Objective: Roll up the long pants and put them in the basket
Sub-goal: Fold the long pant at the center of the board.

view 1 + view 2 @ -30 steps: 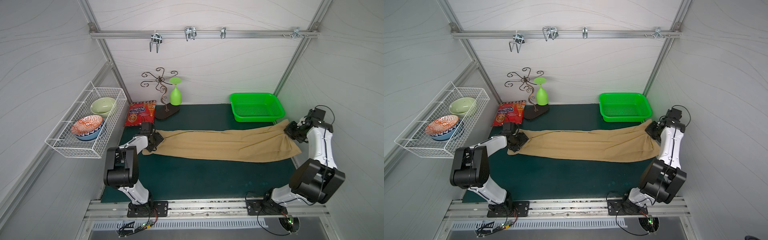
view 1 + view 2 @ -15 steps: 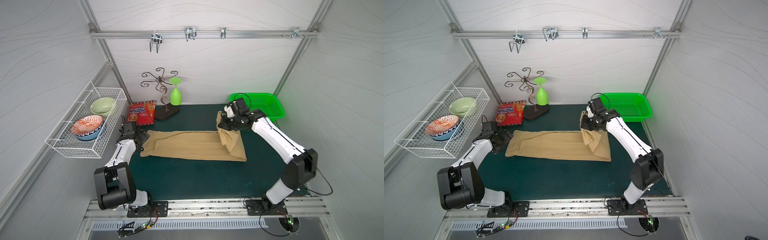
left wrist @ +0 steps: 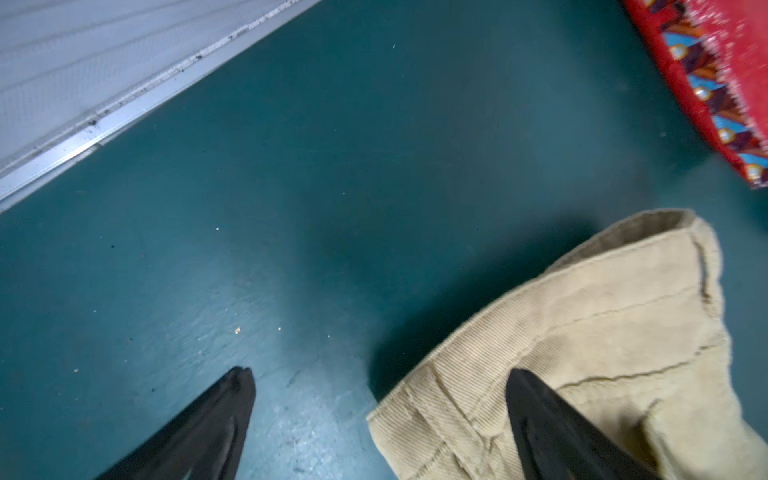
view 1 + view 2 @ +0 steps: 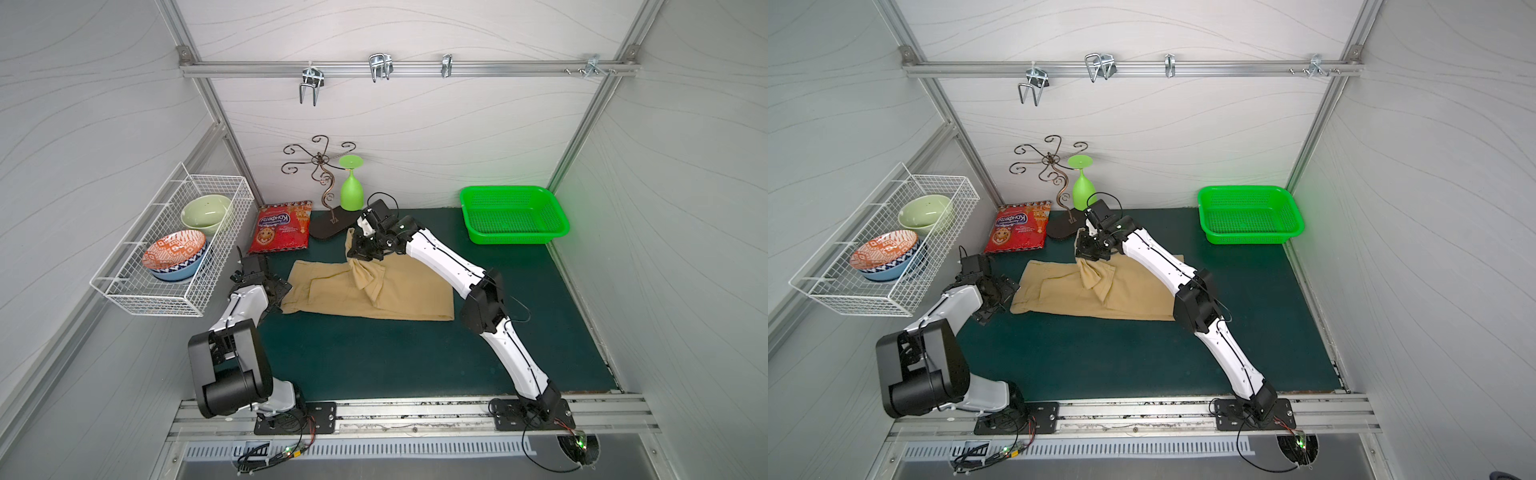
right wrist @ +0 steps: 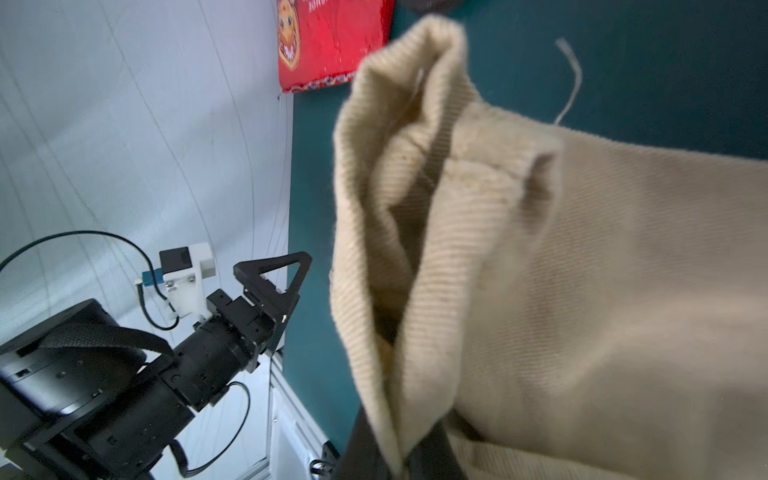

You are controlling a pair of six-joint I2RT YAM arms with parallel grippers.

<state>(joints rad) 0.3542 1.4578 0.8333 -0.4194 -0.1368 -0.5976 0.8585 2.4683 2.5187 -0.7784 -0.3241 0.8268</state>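
Ribbed matt cloth pants (image 3: 602, 353); glossy plastic basket (image 4: 513, 239).

The right pincer (image 4: 360, 254) is dragging the leg ends of the long pants (image 4: 399, 295) from three o'clock across toward nine o'clock, folding them over, while the left pincer (image 3: 378, 371) is opening off the waistband.

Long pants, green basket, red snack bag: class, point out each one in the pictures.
long pants (image 4: 415, 299): in a top view, flat lower layer.
green basket (image 4: 515, 237): in a top view, front wall.
red snack bag (image 4: 282, 228): in a top view, printed front.
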